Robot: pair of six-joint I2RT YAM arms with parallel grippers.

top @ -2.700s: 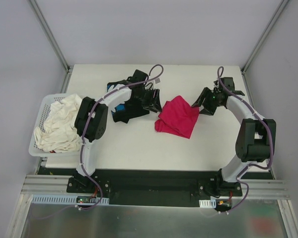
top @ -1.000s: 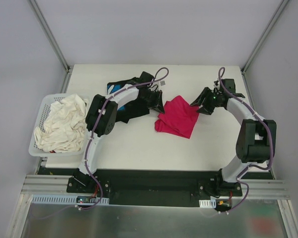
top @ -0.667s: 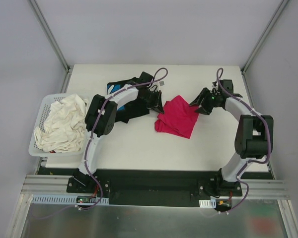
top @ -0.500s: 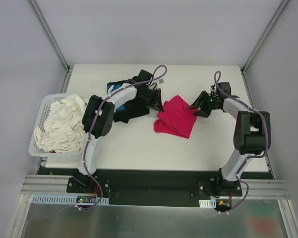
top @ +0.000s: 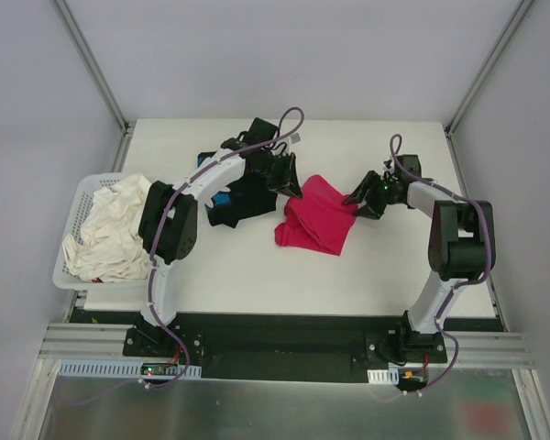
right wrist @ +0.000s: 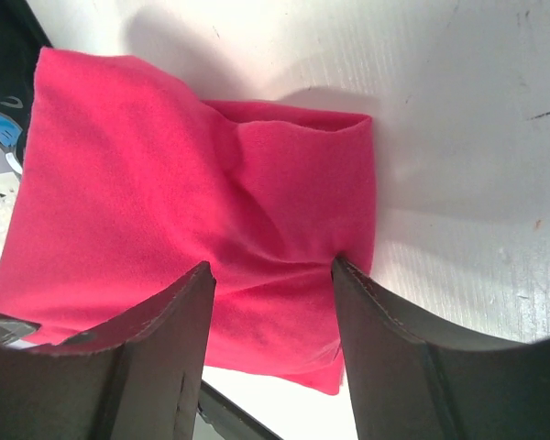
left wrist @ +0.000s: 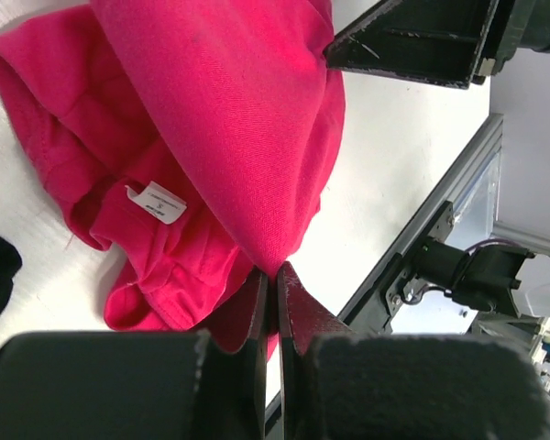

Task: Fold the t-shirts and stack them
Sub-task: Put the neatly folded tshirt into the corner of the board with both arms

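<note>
The magenta-red t-shirt (top: 313, 218) lies crumpled mid-table. My left gripper (top: 289, 186) is shut on a fold of its left edge, and the cloth (left wrist: 211, 119) hangs from the pinched jaws of the left gripper (left wrist: 273, 273). My right gripper (top: 358, 198) stands open at the shirt's right edge. Both fingertips of the right gripper (right wrist: 270, 275) rest on the magenta cloth (right wrist: 183, 183), a bunched ridge between them. The black t-shirt (top: 234, 197) with blue print lies under the left arm, its corner (right wrist: 5, 73) just showing in the right wrist view.
A white lattice basket (top: 73, 215) holding white cloth (top: 115, 229) sits at the table's left edge. The right gripper's finger (left wrist: 412, 46) shows in the left wrist view. A white label (left wrist: 156, 202) marks the shirt's collar.
The magenta shirt has shifted left with my left gripper holding its edge. My right gripper has moved left onto the shirt's right edge, still open.
</note>
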